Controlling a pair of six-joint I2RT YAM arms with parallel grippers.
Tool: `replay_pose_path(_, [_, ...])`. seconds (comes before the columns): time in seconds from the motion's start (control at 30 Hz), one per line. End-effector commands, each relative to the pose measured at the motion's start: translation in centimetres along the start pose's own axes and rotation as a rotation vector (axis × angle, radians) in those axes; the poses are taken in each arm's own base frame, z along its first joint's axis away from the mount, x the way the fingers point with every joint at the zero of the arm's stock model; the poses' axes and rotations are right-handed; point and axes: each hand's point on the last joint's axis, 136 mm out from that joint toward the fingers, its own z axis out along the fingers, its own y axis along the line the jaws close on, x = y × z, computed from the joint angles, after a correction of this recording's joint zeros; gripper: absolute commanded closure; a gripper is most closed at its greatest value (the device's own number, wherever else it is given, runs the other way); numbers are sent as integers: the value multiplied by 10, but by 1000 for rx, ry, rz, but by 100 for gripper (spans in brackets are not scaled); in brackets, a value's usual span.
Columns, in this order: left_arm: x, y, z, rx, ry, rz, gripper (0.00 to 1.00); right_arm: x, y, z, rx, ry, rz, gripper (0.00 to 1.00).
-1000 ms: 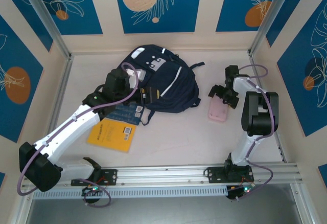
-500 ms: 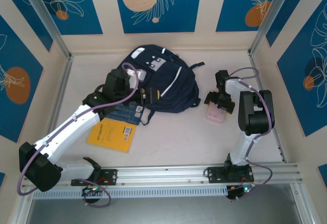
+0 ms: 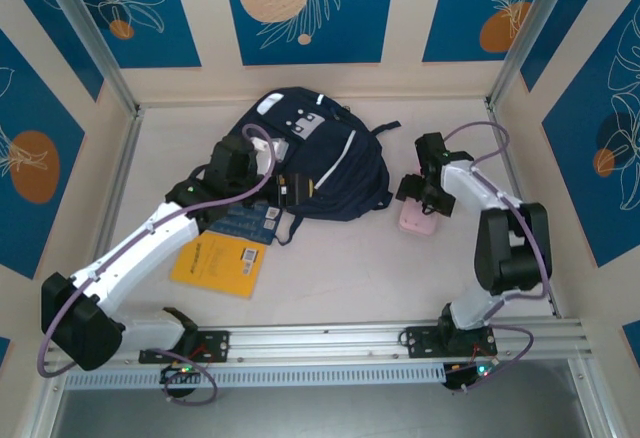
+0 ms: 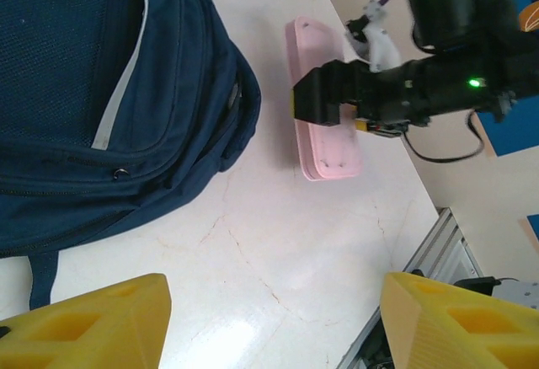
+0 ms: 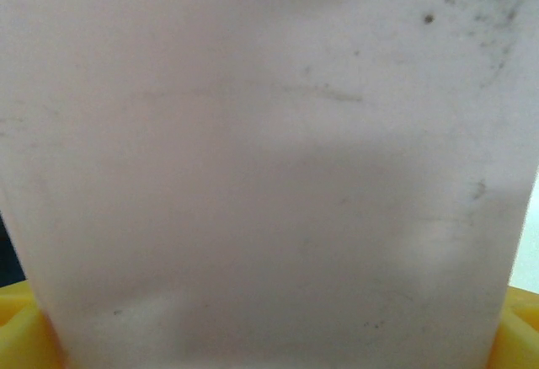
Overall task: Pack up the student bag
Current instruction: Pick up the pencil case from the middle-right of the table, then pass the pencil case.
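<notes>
A yellow book [image 3: 218, 261] and a blue one [image 3: 245, 223] lie on the near side of the left pincer [image 3: 293, 186], under its arm. Its jaws stand wide with nothing between them. The bag [image 3: 325, 163] lies flat just beside them, stretching away toward the back wall. Further right, the right pincer [image 3: 427, 196] is down over a pink case [image 3: 418, 222]. Its yellow fingers [image 5: 17, 323] straddle the case and pinch it.
</notes>
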Motion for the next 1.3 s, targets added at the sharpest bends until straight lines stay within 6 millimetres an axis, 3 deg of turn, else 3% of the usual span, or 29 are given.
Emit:
replay_pose_path(0.0, [5, 3, 8, -3, 30, -20, 33, 8, 16, -32, -80, -88, -49, 19])
replay_pose_path(0.13, [8, -2, 18, 51, 63, -76, 32, 27, 57, -77, -285, -238, -213, 20])
replay_pose_path(0.2, [7, -7, 21, 84, 67, -94, 31, 47, 87, -103, -474, -292, -340, 19])
replay_pose_path(0.37, [4, -20, 23, 127, 64, -80, 24, 94, 118, -140, -671, -362, -561, 19])
replay_pose_path(0.5, [3, -35, 23, 169, 67, -59, 18, 124, 134, -148, -712, -374, -690, 19])
replay_pose_path(0.67, [8, -58, 22, 206, 78, -7, 16, 139, 144, -140, -702, -345, -734, 19])
replay_pose_path(0.87, [21, -47, 35, 142, 118, -20, 18, 149, 153, -154, -780, -369, -754, 19])
replay_pose_path(1.1, [24, -49, 50, 169, 140, -67, 28, 156, 157, -160, -828, -365, -751, 22])
replay_pose_path(1.27, [24, -58, 58, 207, 147, -85, 44, 156, 158, -160, -829, -361, -729, 23])
